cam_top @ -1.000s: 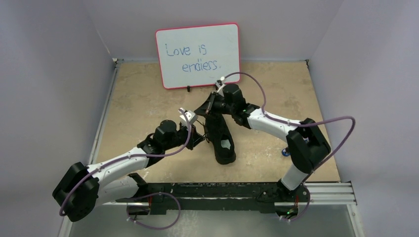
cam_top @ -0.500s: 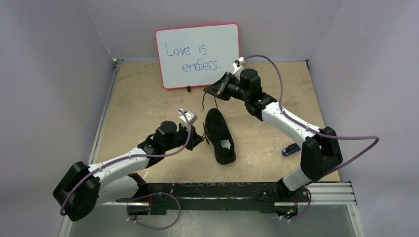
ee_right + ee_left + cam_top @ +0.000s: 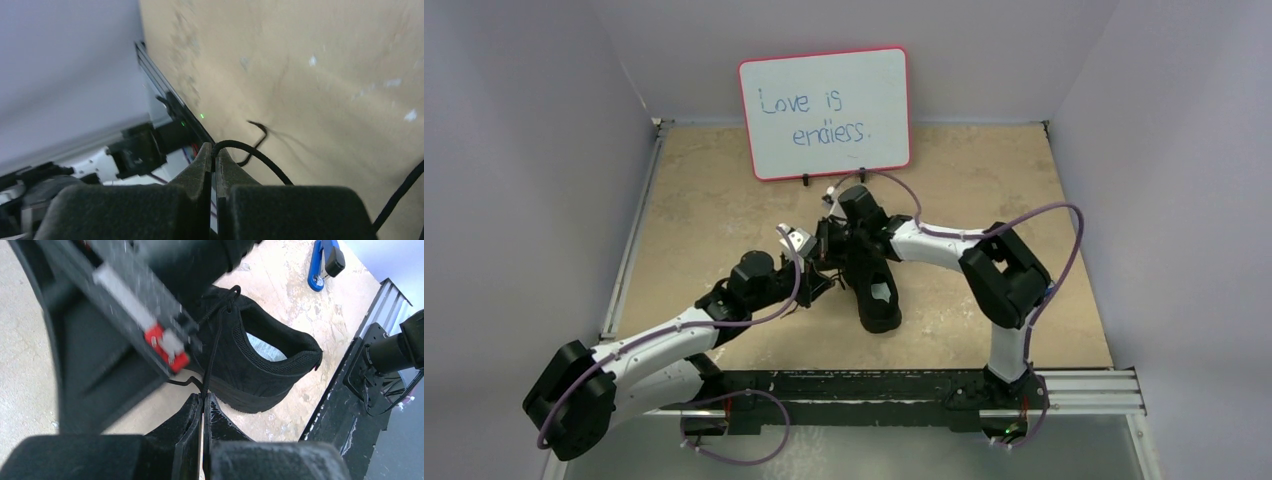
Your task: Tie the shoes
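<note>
Whiteboard (image 3: 824, 112), red-edged, beyond both claws: "Love is endless." Right arm, up by the board half a second ago, is now down over the toe of the shoe (image 3: 874, 290). Shoe lies just right of left claw (image 3: 202, 401), heel toward the bases. Left claw and right claw (image 3: 214, 148) are both pressed together, each pinching thin black lace (image 3: 214, 347). Blue gadget (image 3: 324, 261) sits past the shoe from left claw, apart. Blurred right arm blocks the toe in left wrist view.
</note>
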### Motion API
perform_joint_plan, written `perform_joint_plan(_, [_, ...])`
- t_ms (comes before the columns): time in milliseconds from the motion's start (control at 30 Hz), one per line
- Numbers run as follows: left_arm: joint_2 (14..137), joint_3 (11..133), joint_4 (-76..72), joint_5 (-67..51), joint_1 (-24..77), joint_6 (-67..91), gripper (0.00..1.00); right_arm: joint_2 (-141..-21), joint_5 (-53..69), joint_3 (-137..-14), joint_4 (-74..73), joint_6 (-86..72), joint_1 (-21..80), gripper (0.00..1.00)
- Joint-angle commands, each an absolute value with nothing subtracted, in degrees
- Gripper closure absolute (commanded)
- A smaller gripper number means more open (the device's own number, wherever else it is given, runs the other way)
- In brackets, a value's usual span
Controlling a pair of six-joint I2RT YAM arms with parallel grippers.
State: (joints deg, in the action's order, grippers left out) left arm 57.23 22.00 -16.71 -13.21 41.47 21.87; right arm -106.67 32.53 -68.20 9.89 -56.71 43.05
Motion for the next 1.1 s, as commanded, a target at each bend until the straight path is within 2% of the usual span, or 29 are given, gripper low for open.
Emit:
perform_joint_plan(0, [55.75, 21.62, -20.24, -12.83, 41.94, 23.07, 1.00, -106.83, 39.69, -72.57, -3.41, -51.50, 44.29, 1.00])
perform_joint_plan(67, [55.56, 21.53, -20.13, -12.83, 42.03, 23.11, 1.00, -106.87, 41.10, -72.80, -7.06, -49.56, 44.27, 1.00])
perform_joint_plan(167, [56.06, 21.60, -20.30, -12.88, 42.08, 23.21, 1.00, -107.61, 44.45, -75.29, -13.33, -46.69, 44.29, 0.93])
perform_joint_plan(233, [56.62, 21.81, -20.30, -13.13, 42.10, 23.21, 1.00, -108.13, 45.56, -78.07, -17.35, -44.99, 44.06, 0.83])
perform_joint_plan(333, [57.04, 22.18, -20.09, -13.36, 42.10, 23.36, 1.00, -108.00, 44.59, -82.98, -23.84, -41.64, 43.60, 0.59])
perform_joint_plan(467, [57.04, 22.69, -19.31, -13.45, 42.05, 23.44, 1.00, -106.16, 43.29, -86.22, -30.82, -38.72, 41.59, 0.42])
perform_joint_plan(667, [58.66, 24.22, -17.51, -13.99, 42.07, 22.99, 1.00, -101.27, 40.70, -87.93, -41.28, -31.81, 37.47, 0.33])
perform_joint_plan(833, [61.64, 27.23, -16.85, -14.20, 41.93, 24.74, 1.00, -93.39, 34.02, -86.29, -45.18, -26.90, 35.53, 0.23])
perform_joint_plan(1067, [69.39, 35.11, -12.07, -16.87, 40.56, 25.07, 1.00, -77.03, 21.28, -69.79, -30.76, -25.42, 40.28, 0.21])
